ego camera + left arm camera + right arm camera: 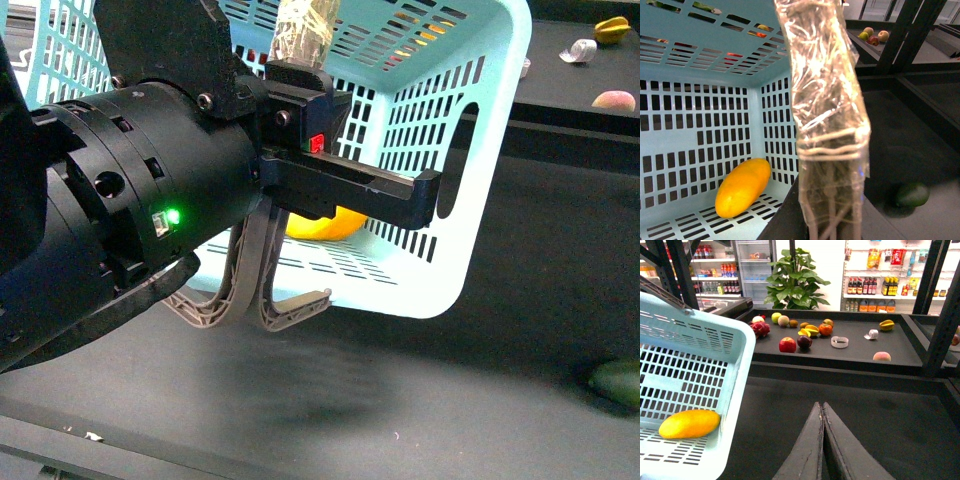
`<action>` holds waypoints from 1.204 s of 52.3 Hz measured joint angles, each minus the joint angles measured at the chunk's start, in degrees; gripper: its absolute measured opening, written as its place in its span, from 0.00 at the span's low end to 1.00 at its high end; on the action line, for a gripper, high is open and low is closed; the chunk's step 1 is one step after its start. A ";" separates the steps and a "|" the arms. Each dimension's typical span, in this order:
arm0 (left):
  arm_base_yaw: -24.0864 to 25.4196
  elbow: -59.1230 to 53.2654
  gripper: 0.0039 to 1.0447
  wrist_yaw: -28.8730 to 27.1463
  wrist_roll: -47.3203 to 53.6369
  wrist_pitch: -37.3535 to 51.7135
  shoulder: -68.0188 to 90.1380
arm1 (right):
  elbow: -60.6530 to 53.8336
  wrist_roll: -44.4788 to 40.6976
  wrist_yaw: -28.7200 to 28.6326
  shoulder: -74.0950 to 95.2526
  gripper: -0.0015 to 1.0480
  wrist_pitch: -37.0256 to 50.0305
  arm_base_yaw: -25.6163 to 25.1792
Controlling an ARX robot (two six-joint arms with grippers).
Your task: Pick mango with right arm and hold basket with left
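The light turquoise basket (470, 150) is tipped up off the dark table, its open side towards me. My left gripper (425, 198) is shut on the basket's tape-wrapped handle (303, 35). That handle (827, 125) fills the middle of the left wrist view, with the slotted basket wall (695, 125) behind it. The yellow-orange mango (742, 187) lies inside the basket on the slotted floor. In the front view the mango (325, 226) is half hidden behind the left gripper. My right gripper (822, 407) is shut and empty over the table, just outside the basket rim (735, 390), apart from the mango (689, 423).
The left gripper's grey-brown fingers hang down under the left arm. A dark green fruit (620, 382) lies on the table at the right. A raised back shelf (850, 352) holds several fruits, among them a yellow star fruit (612, 28). Black frame posts (945, 315) stand alongside.
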 joint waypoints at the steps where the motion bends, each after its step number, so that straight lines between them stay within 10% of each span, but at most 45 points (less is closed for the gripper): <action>1: 0.02 0.00 0.05 0.00 0.00 0.00 0.00 | 0.00 0.00 0.00 0.00 0.02 0.00 0.00; 35: 0.00 0.00 0.05 0.02 0.00 0.00 0.00 | 0.00 0.00 0.00 0.00 0.02 0.00 0.00; 58: 0.00 0.00 0.05 -0.11 -0.07 -0.02 0.00 | 0.00 -0.09 0.00 0.00 0.73 0.00 0.00; 63: -2.78 5.31 0.05 -21.57 -8.98 -16.59 -2.49 | 0.00 -0.07 -0.02 0.00 0.86 0.00 0.00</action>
